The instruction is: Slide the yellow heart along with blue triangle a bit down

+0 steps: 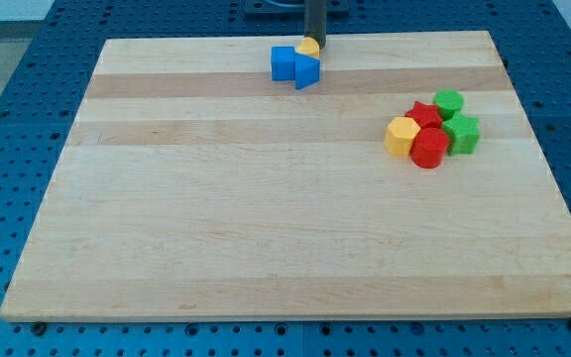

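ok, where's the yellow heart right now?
Near the board's top edge, centre: yellow heart sits just under my tip, touching the blue triangle below it.

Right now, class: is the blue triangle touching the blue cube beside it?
Touching. The camera view shows the blue triangle pressed against the blue cube on its left, with no board visible between them.

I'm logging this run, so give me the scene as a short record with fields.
tip: my tip at the view's top edge of the board, right at the yellow heart
yellow heart: partly hidden by the rod, above the blue triangle
blue triangle: touching the blue cube on its left
cluster at view's right: yellow block, red star, red cylinder, green cylinder, green star
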`<state>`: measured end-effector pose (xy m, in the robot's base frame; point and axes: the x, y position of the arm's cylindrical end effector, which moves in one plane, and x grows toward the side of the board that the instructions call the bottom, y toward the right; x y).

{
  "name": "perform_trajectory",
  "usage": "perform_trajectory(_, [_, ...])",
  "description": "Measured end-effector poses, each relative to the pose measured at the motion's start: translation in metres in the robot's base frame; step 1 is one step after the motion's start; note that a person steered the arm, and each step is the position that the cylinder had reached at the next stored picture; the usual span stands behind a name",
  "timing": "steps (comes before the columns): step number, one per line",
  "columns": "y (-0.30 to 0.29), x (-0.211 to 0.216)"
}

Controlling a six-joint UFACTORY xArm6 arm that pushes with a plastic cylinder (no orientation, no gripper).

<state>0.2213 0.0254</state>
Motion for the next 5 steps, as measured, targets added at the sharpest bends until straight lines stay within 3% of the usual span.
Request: perform_trajectory(5, [-0.024,0.117])
